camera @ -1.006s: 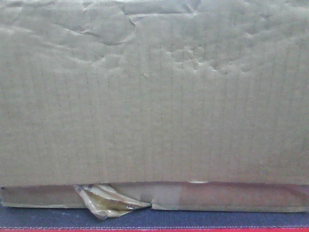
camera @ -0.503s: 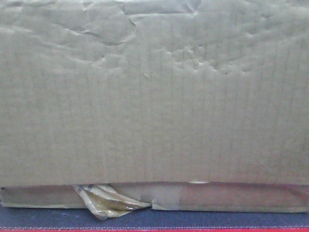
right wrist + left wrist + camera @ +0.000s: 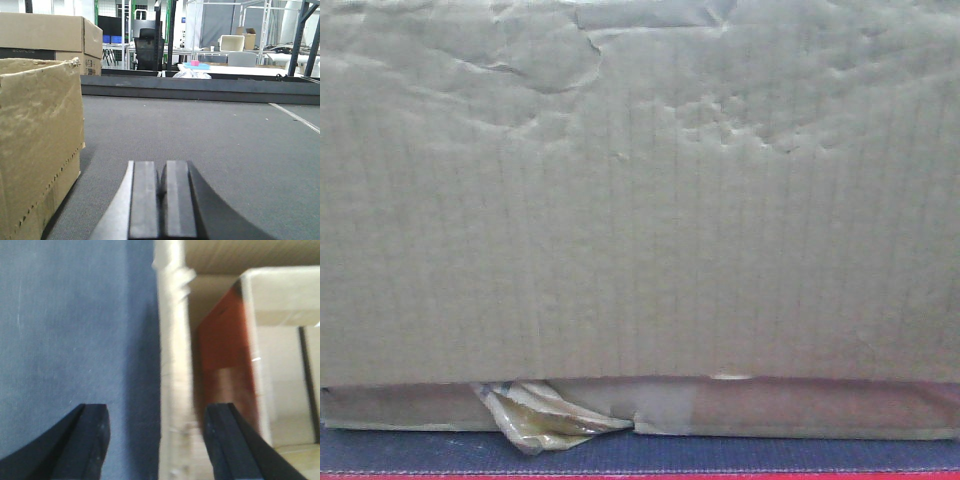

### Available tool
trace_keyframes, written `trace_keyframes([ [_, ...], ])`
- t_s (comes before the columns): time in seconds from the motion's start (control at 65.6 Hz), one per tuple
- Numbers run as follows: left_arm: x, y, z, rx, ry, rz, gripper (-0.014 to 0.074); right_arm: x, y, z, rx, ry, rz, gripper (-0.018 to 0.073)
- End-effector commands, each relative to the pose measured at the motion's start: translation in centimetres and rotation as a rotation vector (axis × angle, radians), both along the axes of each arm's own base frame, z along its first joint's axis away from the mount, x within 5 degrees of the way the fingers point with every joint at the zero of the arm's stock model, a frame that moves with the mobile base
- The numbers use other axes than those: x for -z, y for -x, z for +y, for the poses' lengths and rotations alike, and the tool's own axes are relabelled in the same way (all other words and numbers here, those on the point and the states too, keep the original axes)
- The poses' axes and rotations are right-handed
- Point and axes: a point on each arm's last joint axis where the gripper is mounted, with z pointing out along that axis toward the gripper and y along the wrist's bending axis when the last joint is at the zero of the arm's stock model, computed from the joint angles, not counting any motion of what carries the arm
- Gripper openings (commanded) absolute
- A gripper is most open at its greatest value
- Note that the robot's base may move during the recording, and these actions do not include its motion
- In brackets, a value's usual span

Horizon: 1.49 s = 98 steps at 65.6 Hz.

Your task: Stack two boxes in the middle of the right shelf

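Between the fingers of my left tool (image 3: 157,440) stands a cardboard wall (image 3: 173,365). The jaws are spread wide, one finger outside over the blue-grey surface (image 3: 75,340) and the other inside the carton, and neither seems to touch it. I cannot tell which carton that wall belongs to. My right tool (image 3: 160,200) is pinched fully closed on nothing, low over the surface, with the big box (image 3: 35,125) just to its left.

From the front, the big box sits on the flat box (image 3: 800,408), both on the surface. The stacking looks done, and the carry to the shelf is what remains, though I see no shelf I can identify. Next, I judge, the left tool must close on the wall, and the right one must open and take the far side.

The board is corrugated and ribbed, creased and dented near the top. Torn, crumpled clear tape (image 3: 545,420) hangs from the flat box. The surface is finely textured with a red edge.
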Motion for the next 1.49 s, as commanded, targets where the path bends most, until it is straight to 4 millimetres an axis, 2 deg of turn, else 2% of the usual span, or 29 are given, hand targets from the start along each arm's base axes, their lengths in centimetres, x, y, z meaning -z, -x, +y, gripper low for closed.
trace_keyframes([
  [0.0, 0.6, -0.2, -0.2, 0.023, 0.009, 0.025, 0.0329, -0.1, 0.0, 0.0, 0.005, 0.007, -0.016, -0.0161],
  [0.381, 3.6, -2.1, -1.3, 0.045, -0.015, 0.119, 0.0329, 0.0, 0.0, 0.0, 0.004, 0.006, -0.008, -0.0161],
  [0.868, 3.7, -2.1, -1.4, 0.051, -0.008, 0.127, 0.0329, 0.0, 0.0, 0.0, 0.002, -0.001, 0.013, -0.0161],
  [0.929, 3.7, -2.1, -1.4, 0.065, -0.013, 0.128, 0.0329, -1.0, 0.2, 0.1, -0.004, -0.026, 0.002, -0.0161],
  [1.036, 3.7, -2.1, -1.5, 0.068, -0.011, 0.13, 0.0329, -4.8, 1.3, 0.3, -0.02, -0.027, 0.0, -0.0161],
  [1.158, 3.7, -2.2, -1.3, 0.062, -0.01, 0.13, 0.0329, -9.6, 1.8, 0.6, -0.041, -0.032, 0.125, -0.0161],
  [1.31, 3.7, -2.3, -0.7, 0.045, -0.008, 0.128, 0.0329, -14.1, 0.3, 0.6, -0.057, -0.044, 0.292, -0.0161],
  [1.478, 3.2, -2.4, 0.2, 0.018, 0.006, 0.119, 0.0329, -16.7, -2.2, 0.4, -0.064, -0.064, 0.347, -0.0161],
])
